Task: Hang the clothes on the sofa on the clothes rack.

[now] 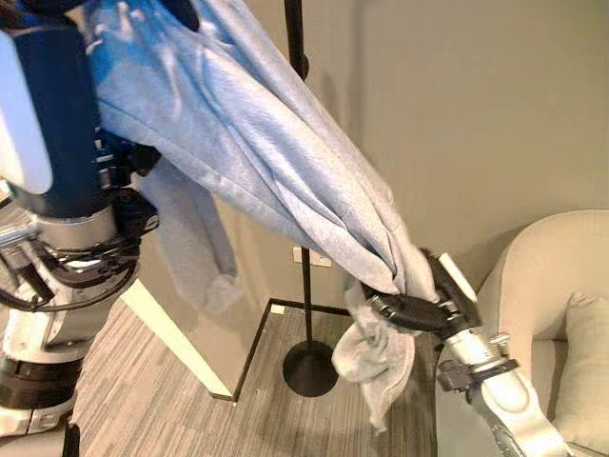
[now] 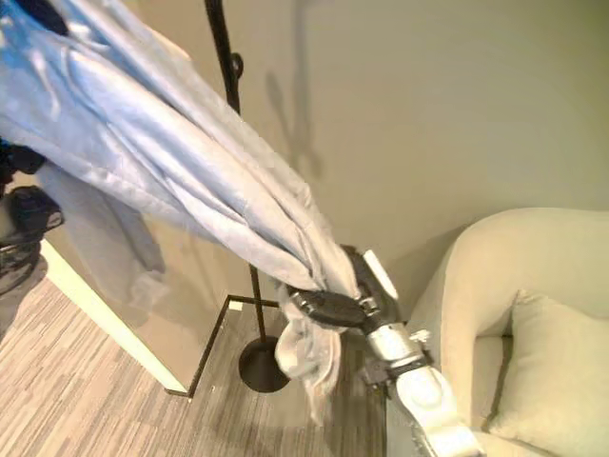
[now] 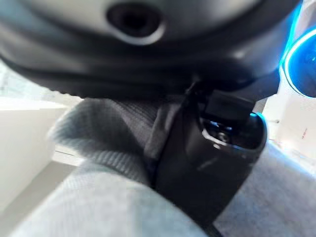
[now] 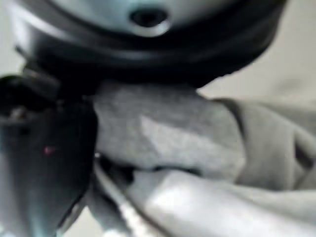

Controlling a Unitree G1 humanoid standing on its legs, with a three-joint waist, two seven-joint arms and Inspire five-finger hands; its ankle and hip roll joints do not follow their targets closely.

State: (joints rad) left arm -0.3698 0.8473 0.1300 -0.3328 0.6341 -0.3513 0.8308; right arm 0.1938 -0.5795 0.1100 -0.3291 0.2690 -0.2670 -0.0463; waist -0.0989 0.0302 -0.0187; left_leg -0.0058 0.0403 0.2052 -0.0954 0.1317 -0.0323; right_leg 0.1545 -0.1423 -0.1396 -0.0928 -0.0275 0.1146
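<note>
A light grey-blue garment [image 1: 276, 162] stretches taut from the upper left down to the lower middle. My right hand [image 1: 423, 309] is shut round its lower end, and a bunched tail of cloth [image 1: 381, 367] hangs below the fingers. In the right wrist view the grey cloth [image 4: 163, 133] is packed against the palm. My left hand [image 3: 207, 168] has its thumb pressed into folds of the same garment [image 3: 108, 148], holding the upper end. The black clothes rack pole [image 1: 295, 38] stands just behind the garment, with its round base [image 1: 310, 367] on the floor.
A cream sofa [image 1: 552, 276] with a cushion [image 1: 585, 371] stands at the right, close to my right arm. A beige wall runs behind the rack. A white panel edge [image 1: 171, 333] slants across the striped floor at lower left.
</note>
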